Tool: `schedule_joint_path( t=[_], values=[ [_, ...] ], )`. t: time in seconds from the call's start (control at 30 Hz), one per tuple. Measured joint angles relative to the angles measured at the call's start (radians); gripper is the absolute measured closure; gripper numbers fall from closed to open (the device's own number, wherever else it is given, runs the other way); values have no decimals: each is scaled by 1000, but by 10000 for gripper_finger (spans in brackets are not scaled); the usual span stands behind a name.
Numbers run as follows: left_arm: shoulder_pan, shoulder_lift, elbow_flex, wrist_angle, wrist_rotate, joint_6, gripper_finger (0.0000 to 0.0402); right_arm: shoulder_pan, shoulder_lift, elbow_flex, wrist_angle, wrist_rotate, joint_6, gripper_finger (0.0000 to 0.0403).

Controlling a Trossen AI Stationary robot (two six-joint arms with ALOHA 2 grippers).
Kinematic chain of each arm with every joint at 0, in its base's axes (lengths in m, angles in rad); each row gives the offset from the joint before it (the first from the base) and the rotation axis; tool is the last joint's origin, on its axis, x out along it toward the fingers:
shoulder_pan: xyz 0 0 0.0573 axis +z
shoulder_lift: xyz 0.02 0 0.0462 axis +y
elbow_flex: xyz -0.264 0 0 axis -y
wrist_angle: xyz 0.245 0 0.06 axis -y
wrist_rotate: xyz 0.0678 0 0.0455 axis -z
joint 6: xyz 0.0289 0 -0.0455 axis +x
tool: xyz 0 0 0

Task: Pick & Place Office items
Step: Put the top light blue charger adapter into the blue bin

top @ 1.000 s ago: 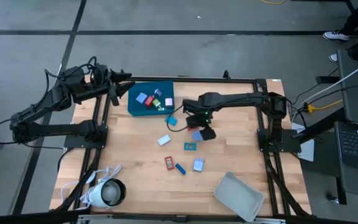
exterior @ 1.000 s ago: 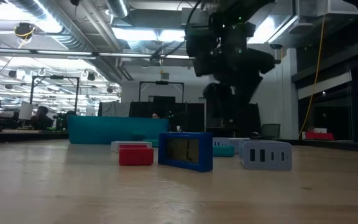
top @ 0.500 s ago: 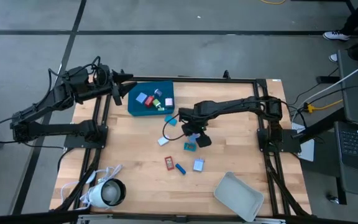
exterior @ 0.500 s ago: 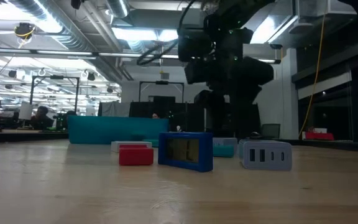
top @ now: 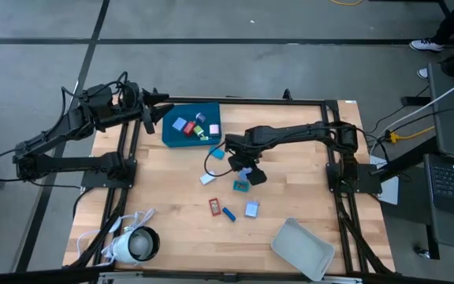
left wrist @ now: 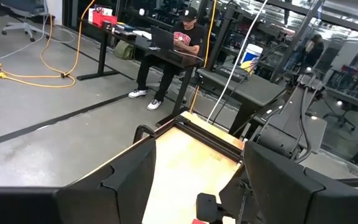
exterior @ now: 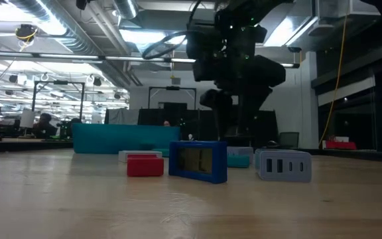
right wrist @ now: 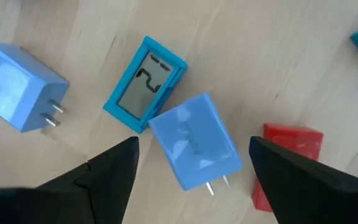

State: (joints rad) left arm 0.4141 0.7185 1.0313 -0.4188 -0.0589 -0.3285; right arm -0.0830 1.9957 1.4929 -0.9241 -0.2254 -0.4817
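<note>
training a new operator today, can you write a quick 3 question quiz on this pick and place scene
1. True or false: the teal tray already has several small pieces in it.
2. The right gripper is over the middle of the table. Which piece lies between its open fingers in the right wrist view? A) a red block B) a light blue plug-like block C) a white round device
3. Fill in: the grey tray sits near the table's front-right corner and looks ____.

Key:
1. True.
2. B, the light blue plug-like block, beside the blue clock-like piece.
3. Empty. The left gripper waits at the back-left corner.
</note>
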Motion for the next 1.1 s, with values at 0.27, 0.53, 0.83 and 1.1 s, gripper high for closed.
schedule_joint_path(
  t=[0.27,0.53,0.83,1.1],
  values=[
    [0,0,0,0,-1,11,162,0,18,-14,29,-12,-21,93],
    [0,0,0,-4,-4,18,162,12,29,-98,80,-27,-31,103],
    [0,11,0,-5,-29,26,162,8,29,-140,105,-25,-27,104],
    [0,48,0,-4,-29,21,162,7,29,-141,138,-1,-12,138]
  ],
)
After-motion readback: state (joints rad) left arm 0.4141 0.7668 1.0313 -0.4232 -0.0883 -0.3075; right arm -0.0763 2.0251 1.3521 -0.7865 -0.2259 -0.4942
